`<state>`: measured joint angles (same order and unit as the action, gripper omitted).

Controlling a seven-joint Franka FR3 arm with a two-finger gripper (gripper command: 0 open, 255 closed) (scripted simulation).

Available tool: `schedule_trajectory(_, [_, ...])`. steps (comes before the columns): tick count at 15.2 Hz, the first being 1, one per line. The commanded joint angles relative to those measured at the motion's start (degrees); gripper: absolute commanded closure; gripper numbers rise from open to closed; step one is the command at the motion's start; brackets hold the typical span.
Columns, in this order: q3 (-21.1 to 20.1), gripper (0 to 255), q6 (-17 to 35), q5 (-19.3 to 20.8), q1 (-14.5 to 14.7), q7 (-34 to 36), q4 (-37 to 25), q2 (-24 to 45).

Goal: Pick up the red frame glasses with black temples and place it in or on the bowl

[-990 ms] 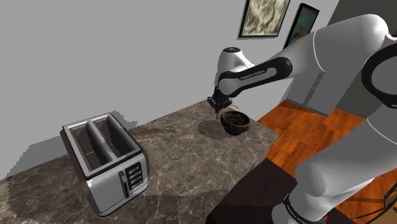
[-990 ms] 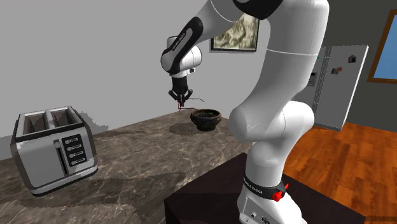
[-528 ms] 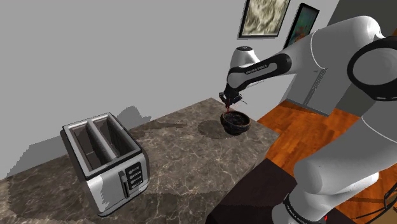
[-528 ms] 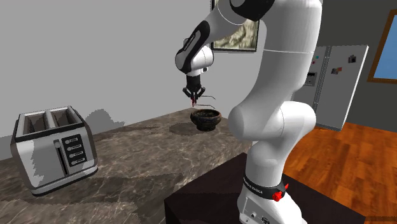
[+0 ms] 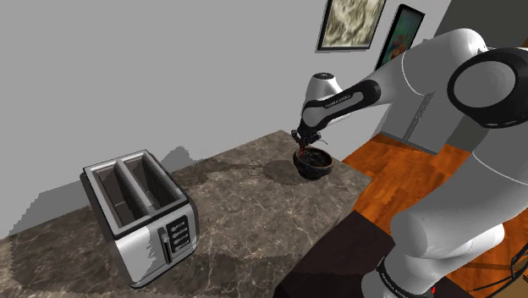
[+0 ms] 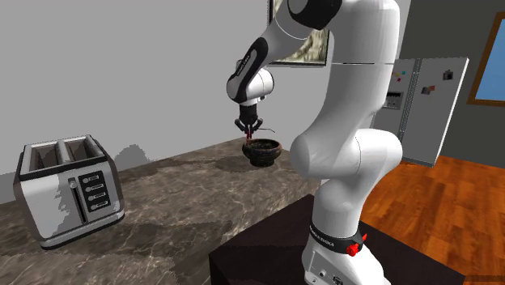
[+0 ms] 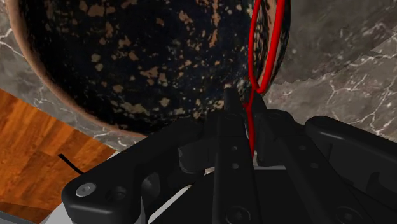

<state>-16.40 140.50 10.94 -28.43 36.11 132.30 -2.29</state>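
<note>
At the shoulder view's left a silver toaster [image 5: 140, 212] stands on the dark marble table [image 5: 245, 229]. Further right, the gripper [image 5: 306, 140] hangs just above the dark speckled bowl [image 5: 314, 163], which sits near the table's far corner. The wrist view shows the fingers [image 7: 230, 143] pinching the red frame glasses [image 7: 265, 44] by the rim. The frame's long axis runs down and away from the fingertips, pointing into the bowl by its rim. A thin black temple juts out sideways. Beyond the table lies a wooden floor [image 5: 385, 157].
</note>
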Motion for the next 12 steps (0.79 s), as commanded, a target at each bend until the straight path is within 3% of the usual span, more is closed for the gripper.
schedule_trajectory(1, [0.0,255,1.7,0.7,-0.1,0.6,0.9,0.8])
schedule_trajectory(11, [0.1,255,3.2,1.7,-0.1,1.5,1.5,1.9])
schedule_trajectory(12, [0.0,0,3.1,1.6,-0.1,1.5,1.5,1.7])
